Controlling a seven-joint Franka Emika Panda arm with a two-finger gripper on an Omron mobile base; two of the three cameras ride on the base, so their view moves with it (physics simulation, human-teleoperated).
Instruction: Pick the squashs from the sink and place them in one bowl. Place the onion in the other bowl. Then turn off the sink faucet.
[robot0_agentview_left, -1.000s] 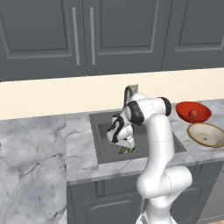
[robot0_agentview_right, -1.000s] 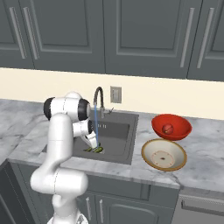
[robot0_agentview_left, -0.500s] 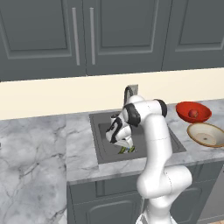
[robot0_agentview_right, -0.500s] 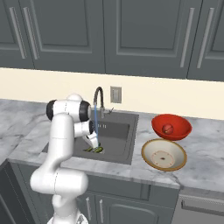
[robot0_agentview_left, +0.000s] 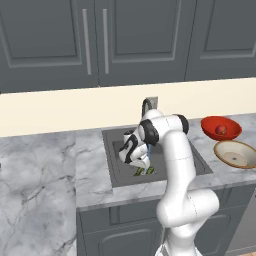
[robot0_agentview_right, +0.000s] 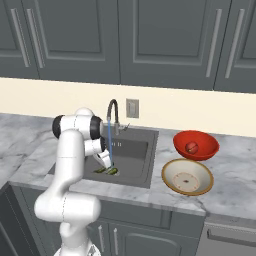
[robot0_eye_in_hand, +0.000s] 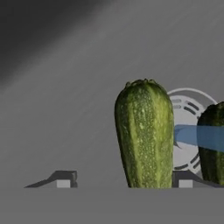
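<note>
Grey sink (robot0_agentview_right: 131, 152) holds two squashs (robot0_eye_in_hand: 145, 135); red bowl (robot0_agentview_right: 196, 145), seemingly onion (robot0_agentview_right: 190, 147).

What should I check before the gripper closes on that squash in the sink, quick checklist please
1. Squash sits between the fingertips: ok, though nearer one fingertip.
2. Gripper touching the squash: cannot tell.
3. Second squash outside the jaws: ok, it lies beside the far fingertip.
4. Beige bowl free to receive: ok.
5. Onion in the red bowl: ok.
6. Faucet off: not ok, water stream running into the sink.
</note>
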